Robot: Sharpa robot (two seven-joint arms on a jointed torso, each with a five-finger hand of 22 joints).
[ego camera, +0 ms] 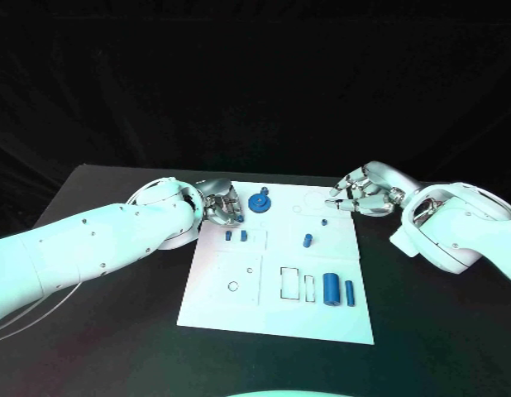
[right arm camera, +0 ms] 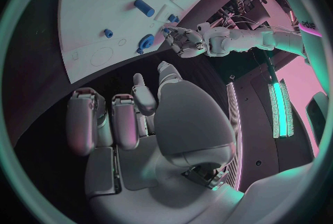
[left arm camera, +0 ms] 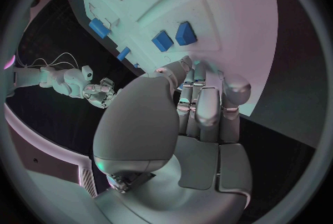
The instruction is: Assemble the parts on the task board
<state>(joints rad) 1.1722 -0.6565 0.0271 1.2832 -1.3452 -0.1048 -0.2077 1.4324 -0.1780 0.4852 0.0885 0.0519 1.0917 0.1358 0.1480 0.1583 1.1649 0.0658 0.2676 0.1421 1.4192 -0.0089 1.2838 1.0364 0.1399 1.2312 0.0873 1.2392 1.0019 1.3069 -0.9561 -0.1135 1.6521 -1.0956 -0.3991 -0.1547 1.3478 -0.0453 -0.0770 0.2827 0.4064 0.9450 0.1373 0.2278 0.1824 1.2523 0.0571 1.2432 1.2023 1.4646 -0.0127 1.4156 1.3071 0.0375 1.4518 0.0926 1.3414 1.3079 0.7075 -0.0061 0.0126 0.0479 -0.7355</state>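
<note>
The white task board (ego camera: 214, 306) lies in the middle of the black table. On it are a blue gear-shaped part (ego camera: 260, 203) at the far edge, two small blue blocks (ego camera: 236, 236), a short blue cylinder (ego camera: 308, 241), a tiny blue piece (ego camera: 323, 222) and two long blue cylinders (ego camera: 339, 291) near the front right. My left hand (ego camera: 220, 203) hovers at the board's far left corner, fingers curled in, holding nothing. My right hand (ego camera: 363, 195) sits at the far right corner, fingers also curled and empty. The two blocks (left arm camera: 173, 37) lie just nearer me than my left fingers (left arm camera: 208, 102).
Outlined slots and small holes (ego camera: 291, 281) mark the board's front half. Black table (ego camera: 446, 331) stretches to either side of the board. In the right wrist view the gear (right arm camera: 146, 42) and short cylinder (right arm camera: 144, 7) lie ahead, with my left hand (right arm camera: 183, 41) beyond.
</note>
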